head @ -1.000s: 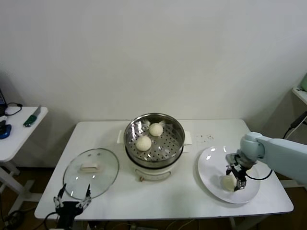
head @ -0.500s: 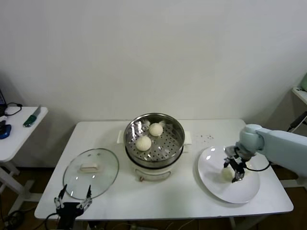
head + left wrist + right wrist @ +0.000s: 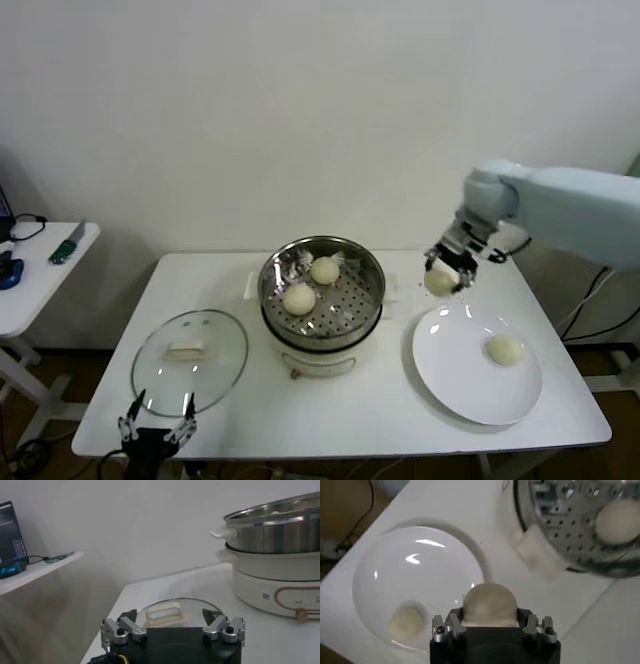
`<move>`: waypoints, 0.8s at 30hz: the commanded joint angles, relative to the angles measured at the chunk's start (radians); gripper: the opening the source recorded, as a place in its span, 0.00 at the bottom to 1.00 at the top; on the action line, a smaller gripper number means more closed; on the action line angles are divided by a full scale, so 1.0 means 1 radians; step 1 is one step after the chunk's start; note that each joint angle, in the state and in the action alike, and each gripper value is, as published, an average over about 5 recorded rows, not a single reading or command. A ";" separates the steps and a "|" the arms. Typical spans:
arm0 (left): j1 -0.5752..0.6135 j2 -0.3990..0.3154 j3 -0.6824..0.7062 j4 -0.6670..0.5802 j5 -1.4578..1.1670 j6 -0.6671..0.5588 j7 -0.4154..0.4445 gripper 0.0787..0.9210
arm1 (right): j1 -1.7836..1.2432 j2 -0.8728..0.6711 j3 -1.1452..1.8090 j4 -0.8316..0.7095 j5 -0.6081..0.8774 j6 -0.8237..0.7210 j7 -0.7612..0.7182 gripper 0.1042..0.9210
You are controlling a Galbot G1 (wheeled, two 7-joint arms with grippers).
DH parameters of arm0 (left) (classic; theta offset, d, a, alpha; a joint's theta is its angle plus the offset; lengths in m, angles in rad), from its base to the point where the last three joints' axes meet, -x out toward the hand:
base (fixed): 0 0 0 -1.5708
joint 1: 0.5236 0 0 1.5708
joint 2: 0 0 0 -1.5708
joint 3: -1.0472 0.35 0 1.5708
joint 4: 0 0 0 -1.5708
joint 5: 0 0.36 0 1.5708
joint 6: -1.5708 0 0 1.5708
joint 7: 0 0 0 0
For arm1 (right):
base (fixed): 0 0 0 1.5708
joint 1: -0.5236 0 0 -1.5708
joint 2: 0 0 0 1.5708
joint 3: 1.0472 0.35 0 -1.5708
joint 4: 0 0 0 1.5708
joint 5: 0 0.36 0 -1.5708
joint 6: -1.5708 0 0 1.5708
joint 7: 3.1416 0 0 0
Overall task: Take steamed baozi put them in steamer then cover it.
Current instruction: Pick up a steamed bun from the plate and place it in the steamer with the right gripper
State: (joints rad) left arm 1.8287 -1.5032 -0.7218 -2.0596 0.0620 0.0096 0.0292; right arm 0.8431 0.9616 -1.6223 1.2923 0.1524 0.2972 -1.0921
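Above the bench point(image 3: 350, 410), the head view shows the right pincer point(image 3: 447, 271) gripping a baozi point(image 3: 439, 282) in the air between the steamer point(image 3: 321, 289), which holds two buns point(image 3: 299, 298), and the white plate point(image 3: 450, 378), where another bun point(image 3: 504, 348) lies. Left wrist view: the left pincer point(image 3: 172, 630) hangs open near the glass lid point(image 3: 172, 611). Right wrist view: the gripped baozi point(image 3: 489, 604) is above the plate's rim point(image 3: 475, 565).

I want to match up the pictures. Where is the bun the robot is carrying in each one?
Head view: the round cream-white bun sits in the right gripper, in the air between the shiny steel steamer and the flat white plate.
Left wrist view: not in it.
Right wrist view: low in the middle, between the gripper's fingers.
Shared landmark: the steamer, in all three.
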 commanded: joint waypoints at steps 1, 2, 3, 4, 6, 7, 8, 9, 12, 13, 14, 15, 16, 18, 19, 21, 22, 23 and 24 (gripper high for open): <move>0.004 0.003 0.003 0.002 0.006 0.003 0.003 0.88 | 0.094 0.310 0.035 -0.057 -0.025 0.217 -0.009 0.71; 0.006 0.004 0.004 0.001 0.006 0.003 0.003 0.88 | 0.079 0.333 0.043 -0.060 -0.033 0.221 -0.009 0.71; 0.008 0.005 0.005 0.000 0.006 0.002 0.003 0.88 | 0.060 0.353 0.052 -0.062 -0.040 0.223 -0.009 0.71; 0.009 0.005 0.005 0.000 0.006 0.002 0.003 0.88 | 0.044 0.368 0.060 -0.063 -0.049 0.225 -0.009 0.71; 0.011 0.006 0.007 0.000 0.006 0.001 0.003 0.88 | 0.006 0.400 0.077 -0.062 -0.069 0.230 -0.010 0.71; 0.012 0.006 0.007 0.000 0.006 0.001 0.003 0.88 | -0.012 0.415 0.080 -0.062 -0.078 0.233 -0.010 0.71; 0.012 0.007 0.008 0.001 0.005 0.000 0.003 0.88 | -0.029 0.428 0.081 -0.063 -0.090 0.236 -0.010 0.71; 0.013 0.008 0.008 0.001 0.005 0.000 0.003 0.88 | -0.048 0.442 0.082 -0.064 -0.103 0.240 -0.009 0.71; 0.011 0.013 0.008 0.001 0.004 0.001 0.003 0.88 | -0.103 0.473 0.084 -0.074 -0.150 0.257 -0.008 0.71; 0.010 0.014 0.008 0.001 0.004 0.002 0.003 0.88 | -0.119 0.481 0.083 -0.076 -0.165 0.263 -0.007 0.71; 0.009 0.016 0.008 0.002 0.004 0.002 0.003 0.88 | -0.135 0.487 0.082 -0.077 -0.178 0.269 -0.007 0.71; 0.009 0.018 0.008 0.002 0.004 0.002 0.003 0.88 | -0.149 0.492 0.080 -0.078 -0.188 0.273 -0.006 0.71; 0.009 0.020 0.008 0.003 0.004 0.001 0.002 0.88 | -0.161 0.496 0.078 -0.078 -0.194 0.276 -0.005 0.71; 0.011 0.023 0.007 0.006 0.003 0.001 0.001 0.88 | -0.178 0.500 0.073 -0.076 -0.200 0.279 -0.004 0.71; 0.013 0.023 0.007 0.007 0.003 0.001 0.000 0.88 | -0.184 0.502 0.069 -0.075 -0.200 0.280 -0.003 0.71; 0.015 0.024 0.008 0.011 0.004 0.002 -0.002 0.88 | -0.190 0.504 0.061 -0.075 -0.200 0.284 -0.002 0.71; 0.015 0.024 0.009 0.013 0.006 0.003 -0.003 0.88 | -0.192 0.505 0.056 -0.074 -0.199 0.286 -0.002 0.71; 0.016 0.024 0.010 0.015 0.006 0.003 -0.003 0.88 | -0.195 0.503 0.051 -0.072 -0.199 0.287 -0.002 0.71; 0.017 0.024 0.010 0.016 0.007 0.002 -0.003 0.88 | -0.198 0.500 0.047 -0.068 -0.200 0.287 -0.003 0.71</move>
State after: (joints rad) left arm 1.8452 -1.4815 -0.7131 -2.0476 0.0664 0.0097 0.0268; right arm 0.7143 1.3921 -1.5664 1.2281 -0.0019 0.5467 -1.0954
